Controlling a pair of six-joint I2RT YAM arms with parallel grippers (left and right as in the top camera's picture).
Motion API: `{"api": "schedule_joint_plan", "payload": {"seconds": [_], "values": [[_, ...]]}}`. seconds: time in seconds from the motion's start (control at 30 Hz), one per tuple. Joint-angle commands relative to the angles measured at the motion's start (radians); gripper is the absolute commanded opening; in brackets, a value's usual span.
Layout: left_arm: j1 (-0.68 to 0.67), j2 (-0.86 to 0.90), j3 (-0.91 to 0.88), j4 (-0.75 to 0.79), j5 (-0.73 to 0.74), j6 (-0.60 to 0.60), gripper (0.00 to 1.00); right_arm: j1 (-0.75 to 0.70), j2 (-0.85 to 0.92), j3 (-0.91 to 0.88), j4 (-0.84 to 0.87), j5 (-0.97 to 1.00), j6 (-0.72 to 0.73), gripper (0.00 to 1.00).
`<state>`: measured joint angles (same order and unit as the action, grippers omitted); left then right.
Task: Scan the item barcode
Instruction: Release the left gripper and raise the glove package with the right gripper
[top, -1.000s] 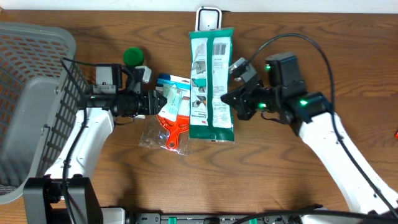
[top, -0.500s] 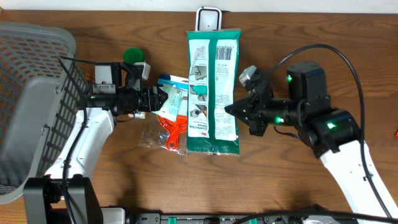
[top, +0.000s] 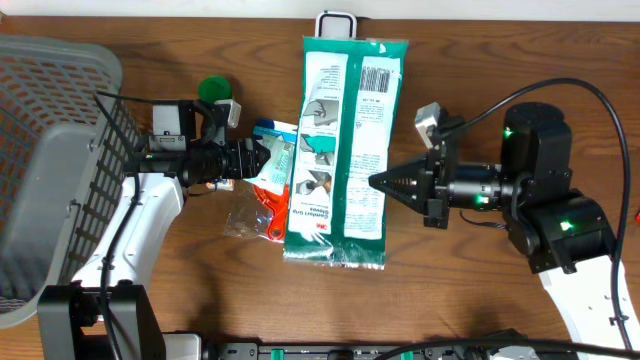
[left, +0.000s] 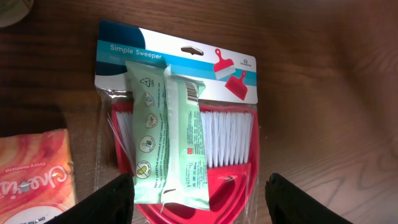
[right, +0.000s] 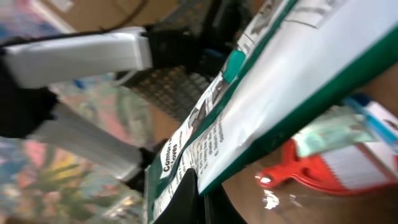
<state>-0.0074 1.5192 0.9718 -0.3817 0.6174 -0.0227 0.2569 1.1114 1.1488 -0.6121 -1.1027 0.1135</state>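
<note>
— On the brown wooden bench (top: 480, 80), what's the biggest thing from your seat?

— I see the grey plastic basket (top: 50, 150). It sits at the left edge, beside my left arm.

— And the item to scan?

— The large green-and-white flat plastic package (top: 345, 150) is mid-bench, its long side running front to back. My right tool (top: 385, 183) is clamped on its right edge, jaws closed on the film. In the right wrist view the package crosses the frame at a slant. Its black barcode (top: 375, 78) faces up near the far right corner. The far end meets a small white rounded device (top: 336, 22) at the back of the bench.

— Left side?

— My left tool (left: 200, 193) hangs with its jaws spread wide, gripping nothing. Below it is a clear-bagged red dustpan-and-brush set with a blue header card (left: 180, 59), and the green package overlaps that set's right edge. A pale green soft packet (left: 168, 149) lies on top of the set. An orange tissue pack (left: 34, 177) lies just beside it. The smallest thing I can see is a round green lid (top: 212, 90) near the left arm.
</note>
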Motion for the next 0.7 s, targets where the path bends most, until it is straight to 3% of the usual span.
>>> {"api": "schedule_joint_plan", "payload": {"seconds": [0.0, 0.67], "values": [[0.005, -0.008, -0.007, 0.004, -0.009, -0.001, 0.68, -0.007, -0.017, -0.001, 0.006, -0.127, 0.059, 0.01], [0.005, -0.008, -0.007, 0.003, -0.009, -0.001, 0.68, -0.007, -0.035, -0.001, -0.023, -0.099, 0.023, 0.01]]}}
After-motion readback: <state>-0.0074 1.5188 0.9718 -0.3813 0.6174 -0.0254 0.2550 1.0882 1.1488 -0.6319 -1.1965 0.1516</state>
